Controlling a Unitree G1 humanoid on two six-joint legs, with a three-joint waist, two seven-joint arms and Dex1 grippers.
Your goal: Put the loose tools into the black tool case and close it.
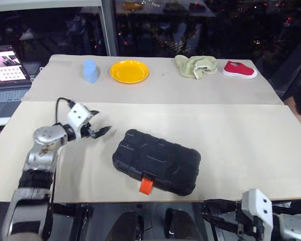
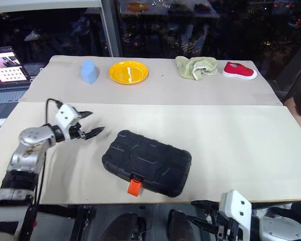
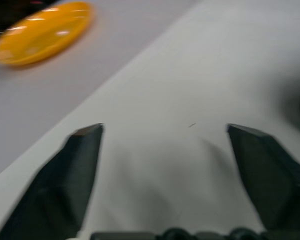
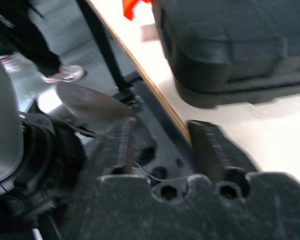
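No writing or brand can be read on anything here. The black tool case [image 1: 156,161] lies closed on the near half of my table [image 1: 241,145], a hard plastic shell with rounded corners and raised ribs moulded across its lid. Its long axis runs slantwise, from the far left toward the near right, and its small orange latch [image 1: 146,185] sticks out of the long side facing me, close to the table's front edge. My left hand [image 1: 101,128] hovers just left of the case's far corner, apart from it, its two black pointed fingers spread wide and empty, pointing toward the case. My right hand [image 1: 215,210] sits low, below the front edge of the table and right of the latch, holding nothing; its ridged black fingers [image 4: 205,145] stand a narrow gap apart. On the far half of the table, a second pale board butted against the near one, sit a light blue rounded object [image 1: 91,71], a glossy yellow plate [image 1: 129,71], a crumpled pale green cloth [image 1: 195,66] and a small red shoe with a white sole [image 1: 239,69]. An open laptop [image 1: 7,70] stands off to the far left.
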